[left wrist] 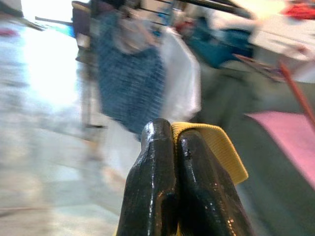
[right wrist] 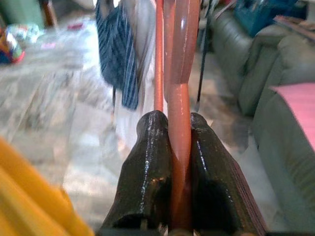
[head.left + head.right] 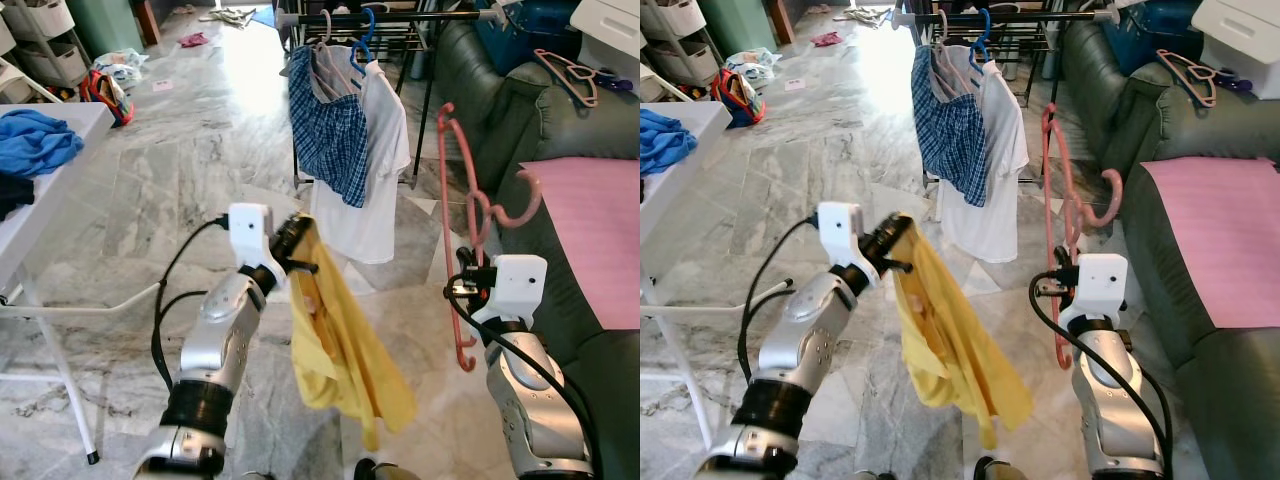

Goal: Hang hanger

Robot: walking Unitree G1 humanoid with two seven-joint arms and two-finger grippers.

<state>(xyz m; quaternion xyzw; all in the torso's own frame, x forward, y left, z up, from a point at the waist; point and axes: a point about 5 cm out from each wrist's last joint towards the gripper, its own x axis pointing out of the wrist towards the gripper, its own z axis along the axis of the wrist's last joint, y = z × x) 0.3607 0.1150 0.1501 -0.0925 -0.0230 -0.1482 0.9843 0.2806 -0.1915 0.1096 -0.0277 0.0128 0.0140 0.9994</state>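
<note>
Both grippers loaded, clothes rack (image 3: 400,17) far ahead.
Left gripper (image 3: 297,243) pinches yellow garment (image 3: 345,350); right gripper (image 3: 468,268) clamps pink hanger (image 3: 458,190), whose hook could snag on hung shirts (image 3: 350,150).

Polished, veined marble floor (image 3: 150,200); soft yellow cloth (image 3: 345,350); smooth pink hanger (image 3: 462,240), probably plastic; glossy black fingers (image 1: 157,182); dull green leather-like sofa (image 3: 480,80).
</note>
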